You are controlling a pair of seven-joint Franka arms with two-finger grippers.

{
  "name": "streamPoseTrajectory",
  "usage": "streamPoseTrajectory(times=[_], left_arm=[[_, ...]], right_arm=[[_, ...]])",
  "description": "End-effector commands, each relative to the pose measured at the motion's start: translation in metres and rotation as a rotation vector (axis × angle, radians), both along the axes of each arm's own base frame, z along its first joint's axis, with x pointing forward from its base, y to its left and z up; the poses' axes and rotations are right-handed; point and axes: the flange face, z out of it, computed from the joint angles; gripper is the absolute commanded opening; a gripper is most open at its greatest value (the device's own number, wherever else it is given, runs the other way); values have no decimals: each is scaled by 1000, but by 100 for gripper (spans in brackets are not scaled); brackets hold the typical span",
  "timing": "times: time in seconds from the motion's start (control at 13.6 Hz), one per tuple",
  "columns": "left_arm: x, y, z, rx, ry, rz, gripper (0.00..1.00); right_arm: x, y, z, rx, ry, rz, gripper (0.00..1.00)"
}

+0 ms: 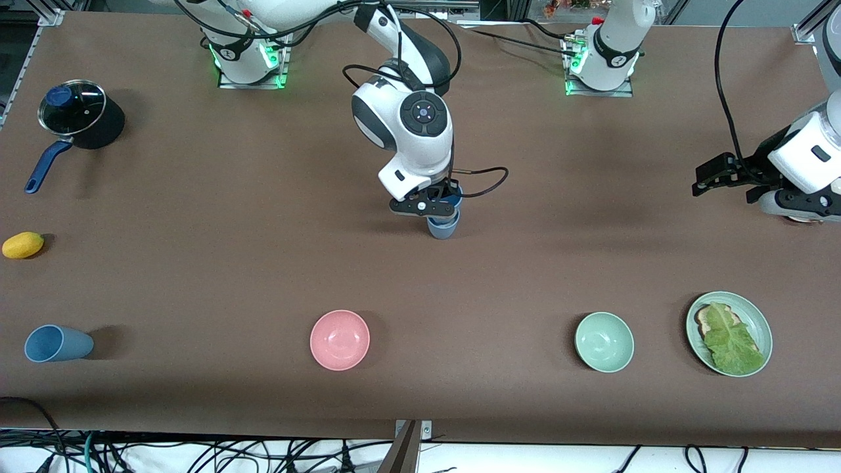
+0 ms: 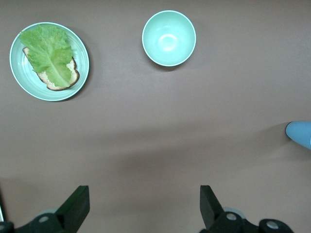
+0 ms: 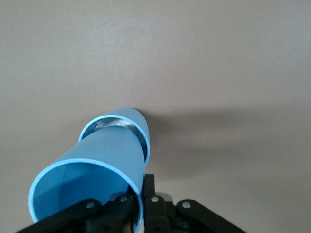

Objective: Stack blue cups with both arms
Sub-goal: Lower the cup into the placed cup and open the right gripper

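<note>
Brown table [image 1: 197, 263]: right hand [image 1: 439, 202] grips blue cup [image 1: 443, 226]; nothing legible.

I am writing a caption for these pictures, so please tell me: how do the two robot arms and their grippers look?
Both arms are glossy white shells with black joint sections. The right arm has a round grey-black cap with a small blue dot, and thin black cables loop along it. The left arm also carries a black cable. Their bases glow green. The right gripper and the left gripper are black, with two fingers and small pale screws.
</note>
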Motion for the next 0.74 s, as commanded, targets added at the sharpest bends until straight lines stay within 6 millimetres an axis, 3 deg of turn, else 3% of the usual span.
streamPoseTrajectory(times=[0.0, 0.07, 0.15, 0.22, 0.37, 0.44, 0.52, 0.66], left_arm=[[-2, 0, 5, -25, -14, -11, 100], [-2, -1, 5, -25, -14, -13, 100], [-2, -1, 5, -25, -14, -13, 100], [-2, -1, 5, -25, -14, -13, 100], [-2, 0, 5, -26, -14, -11, 100], [-2, 0, 5, -25, -14, -11, 100], [-3, 0, 4, -25, -11, -11, 100], [-3, 0, 4, -25, -11, -11, 100]], right_arm=[[9, 2, 6, 24, -18, 2, 0], [11, 2, 5, 23, -19, -1, 15], [11, 1, 5, 24, -20, -4, 63], [12, 0, 7, 25, -23, -11, 100], [14, -2, 13, 25, -30, -4, 100], [24, -12, 18, 24, -39, -19, 100], [37, -27, 30, 29, -46, -19, 100], [76, -80, 54, 34, -52, -8, 100]])
